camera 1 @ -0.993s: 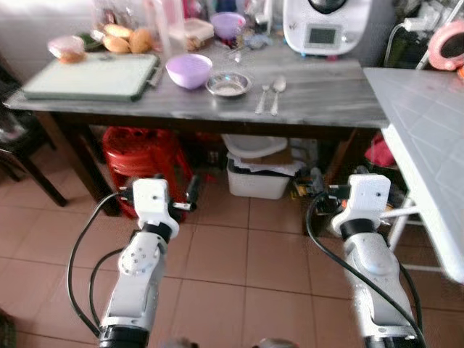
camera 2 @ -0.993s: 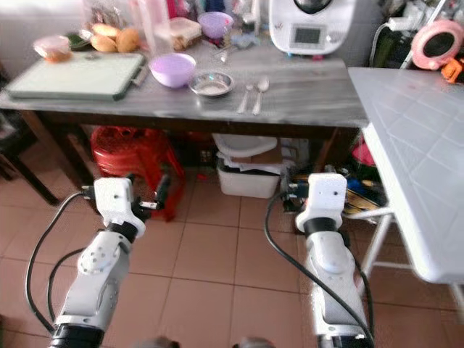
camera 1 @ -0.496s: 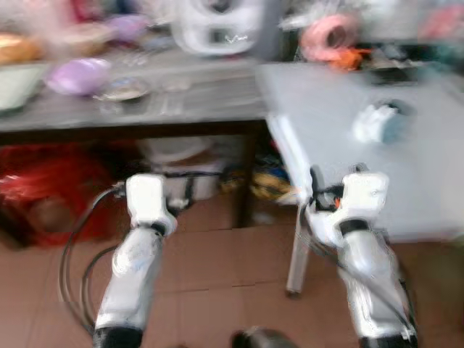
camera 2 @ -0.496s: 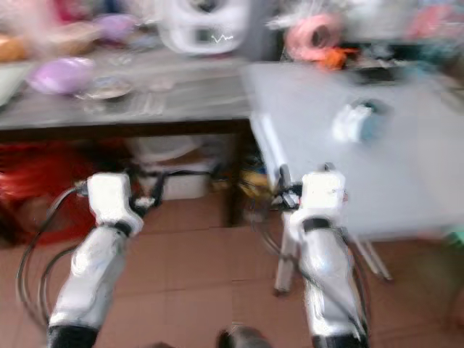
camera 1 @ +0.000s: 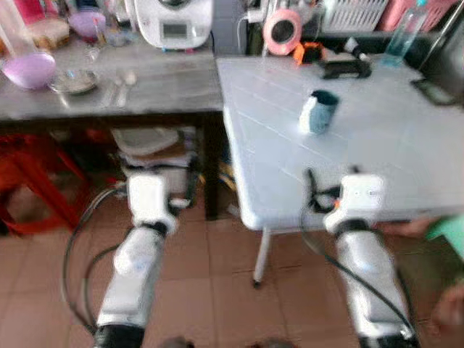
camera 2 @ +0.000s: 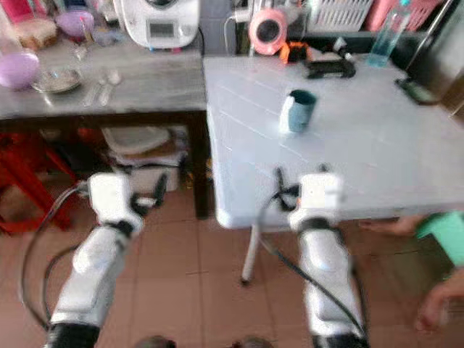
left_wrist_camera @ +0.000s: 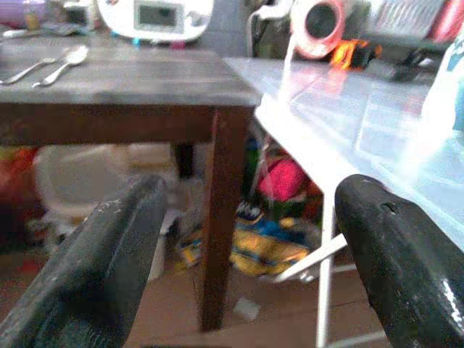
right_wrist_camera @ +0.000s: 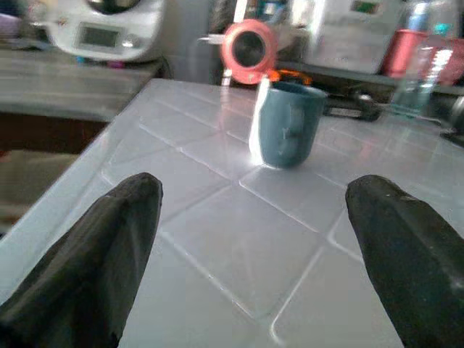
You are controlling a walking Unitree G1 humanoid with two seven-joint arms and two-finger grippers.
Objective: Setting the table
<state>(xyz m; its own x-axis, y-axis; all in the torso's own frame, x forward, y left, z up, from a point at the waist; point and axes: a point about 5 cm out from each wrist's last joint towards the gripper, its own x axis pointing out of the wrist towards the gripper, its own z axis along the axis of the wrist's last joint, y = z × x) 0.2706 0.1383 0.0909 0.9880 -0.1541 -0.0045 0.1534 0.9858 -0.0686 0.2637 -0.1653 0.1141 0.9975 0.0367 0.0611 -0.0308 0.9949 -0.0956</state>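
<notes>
A teal mug stands upright on the white tiled table, toward its far left part. On the grey wooden table to the left lie two spoons, a steel bowl and a purple bowl. My right gripper is open and empty, held at the white table's near edge and facing the mug. My left gripper is open and empty, low in front of the wooden table's leg.
A white kitchen appliance stands at the back of the wooden table. A pink round device, a black object and a clear bottle sit along the white table's far edge. A person's hand and teal sleeve are at the lower right. Bins sit under the wooden table.
The camera has swung right, bringing the white table and the mug into view and shifting the wooden table left. Both arms stay low in front, grippers open.
</notes>
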